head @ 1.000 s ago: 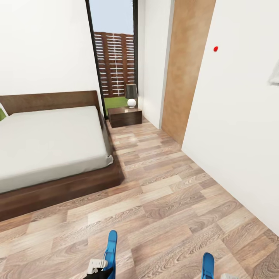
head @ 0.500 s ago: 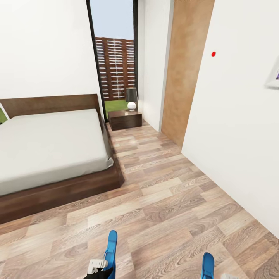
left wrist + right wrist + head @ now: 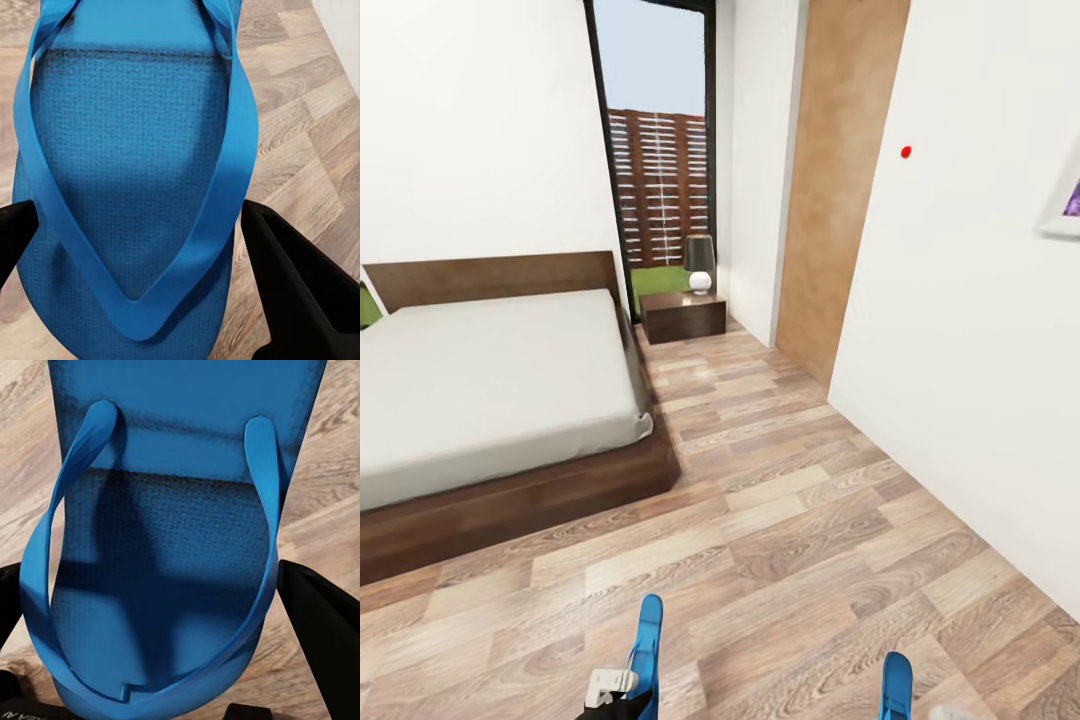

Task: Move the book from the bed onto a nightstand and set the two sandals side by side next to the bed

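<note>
I hold one bright blue sandal in each gripper, low over the wood floor. The left sandal [image 3: 648,640] [image 3: 135,150] sits between the black fingers [image 3: 300,292] of my left gripper [image 3: 622,692] [image 3: 139,225], which is shut on it. My right gripper [image 3: 150,592] is shut on the right sandal [image 3: 897,682] [image 3: 172,532]. The bed [image 3: 490,370], with its pale-grey mattress and dark frame, lies ahead on the left. A dark nightstand [image 3: 682,315] stands beyond it by the window. The book is out of view.
A black-shaded lamp [image 3: 700,262] stands on the nightstand. A brown door [image 3: 840,180] and a white wall [image 3: 980,350] bound the right side. Plank floor [image 3: 780,500] runs between bed and wall. A green pillow [image 3: 368,305] peeks in at the left edge.
The whole picture has shifted downward a little, so the camera has moved. A framed picture has come further into view at the right. Both sandals stay held in the same place.
</note>
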You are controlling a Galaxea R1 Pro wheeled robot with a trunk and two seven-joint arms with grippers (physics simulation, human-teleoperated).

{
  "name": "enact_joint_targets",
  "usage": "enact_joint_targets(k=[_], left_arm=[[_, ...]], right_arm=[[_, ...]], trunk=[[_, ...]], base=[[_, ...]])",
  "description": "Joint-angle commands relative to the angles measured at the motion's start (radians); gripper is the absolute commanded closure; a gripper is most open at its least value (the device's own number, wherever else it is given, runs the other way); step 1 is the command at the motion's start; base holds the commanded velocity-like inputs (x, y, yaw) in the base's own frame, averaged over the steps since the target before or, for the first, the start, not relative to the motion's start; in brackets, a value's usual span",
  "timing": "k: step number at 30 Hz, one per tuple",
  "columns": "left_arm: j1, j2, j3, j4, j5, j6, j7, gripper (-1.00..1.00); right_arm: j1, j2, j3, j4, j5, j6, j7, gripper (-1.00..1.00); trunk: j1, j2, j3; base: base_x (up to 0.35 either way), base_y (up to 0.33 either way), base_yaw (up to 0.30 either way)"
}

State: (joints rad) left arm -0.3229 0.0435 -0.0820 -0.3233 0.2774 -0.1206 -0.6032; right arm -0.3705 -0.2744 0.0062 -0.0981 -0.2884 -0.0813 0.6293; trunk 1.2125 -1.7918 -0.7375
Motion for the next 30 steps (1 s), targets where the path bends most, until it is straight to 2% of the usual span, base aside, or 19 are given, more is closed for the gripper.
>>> enact_joint_targets(k=[1,21,30], left_arm=[[-0.001,0.001,-0.008,0.001,0.006,-0.006,0.0,1.0],[-0.001,0.001,-0.008,0.001,0.006,-0.006,0.0,1.0],[-0.001,-0.007,-0.008,0.001,0.008,-0.005,0.0,1.0]], right_arm=[[-0.001,0.0,0.001,0.001,-0.003,-0.003,0.003,1.0],[-0.001,0.0,0.001,0.001,-0.002,-0.003,0.002,1.0],[-0.001,-0.001,0.001,0.001,-0.002,-0.003,0.002,1.0]], trunk=[[0.0,0.0,0.001],[0.0,0.0,0.017],[0.0,0.0,0.021]], base=[[0.0,0.0,0.0],[0.002,0.0,-0.011],[0.26,-0.005,-0.014]])
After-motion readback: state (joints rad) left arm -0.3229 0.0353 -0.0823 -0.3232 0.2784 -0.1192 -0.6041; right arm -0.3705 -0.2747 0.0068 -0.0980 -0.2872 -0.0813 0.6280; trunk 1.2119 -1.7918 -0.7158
